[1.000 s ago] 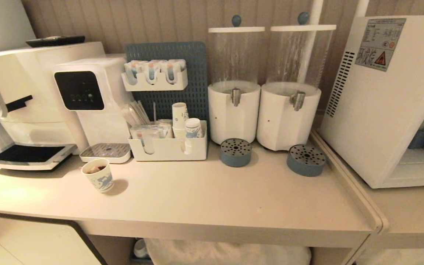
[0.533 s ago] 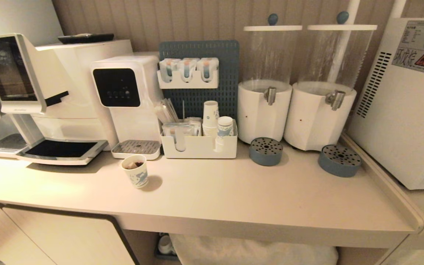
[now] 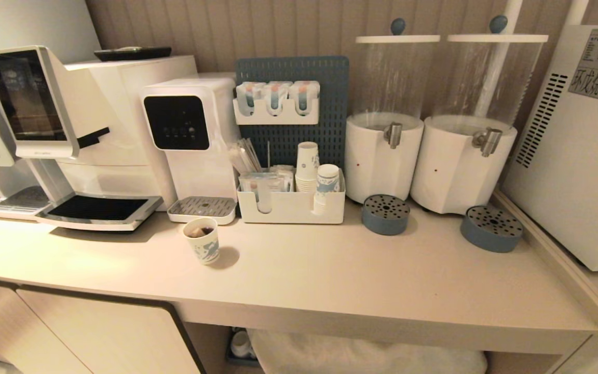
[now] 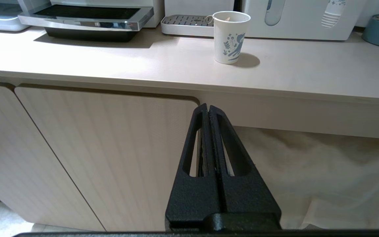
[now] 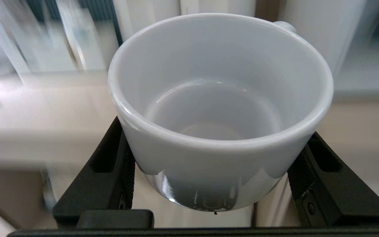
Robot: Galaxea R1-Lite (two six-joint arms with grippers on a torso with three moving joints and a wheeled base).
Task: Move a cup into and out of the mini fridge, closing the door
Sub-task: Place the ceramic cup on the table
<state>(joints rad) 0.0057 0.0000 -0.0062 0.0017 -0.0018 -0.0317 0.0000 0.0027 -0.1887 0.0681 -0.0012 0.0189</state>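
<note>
We've got the cup [image 5: 220,112] clamped in our right gripper [image 5: 215,164], left gripper [image 4: 208,113] pinched empty; mini fridge [image 3: 584,150] trip unconfirmed.

This looks like a self-serve drinks corner in an office pantry or a café. A long pale counter [image 3: 330,280] carries a coffee machine [image 3: 70,130], a water dispenser [image 3: 190,140] and two tapped drink dispensers [image 3: 384,119] (each with a drip cup below). A white organiser [image 3: 291,205] holds stacked paper cups [image 3: 307,166], sachets and stirrers, and a mini fridge [image 3: 579,156] stands at the right end.
</note>
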